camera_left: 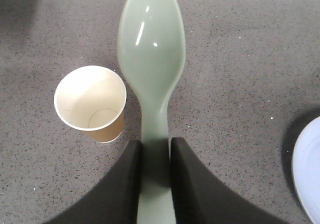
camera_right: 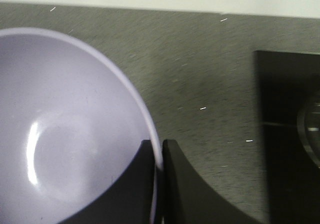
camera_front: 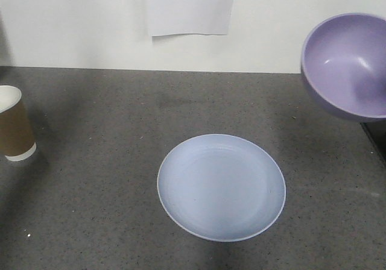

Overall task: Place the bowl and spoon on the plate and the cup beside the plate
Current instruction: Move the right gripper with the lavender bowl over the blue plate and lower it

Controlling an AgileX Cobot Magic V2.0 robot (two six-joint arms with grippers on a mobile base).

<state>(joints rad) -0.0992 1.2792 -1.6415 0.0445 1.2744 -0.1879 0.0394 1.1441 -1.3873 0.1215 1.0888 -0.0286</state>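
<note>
left hand [camera_left: 155, 149] clamps spoon [camera_left: 151, 49] handle | right hand [camera_right: 159, 149] pinches bowl [camera_right: 65, 134] rim | bowl, cup [camera_left: 90, 101], plate [camera_front: 221, 187] empty

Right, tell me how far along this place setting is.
Done: nothing yet; the plate is bare. In hand: the left gripper grips the spoon by its handle, the right gripper holds the bowl by its rim, in the air. Left: set both on the plate, then bring the cup, standing well apart, beside it.
</note>
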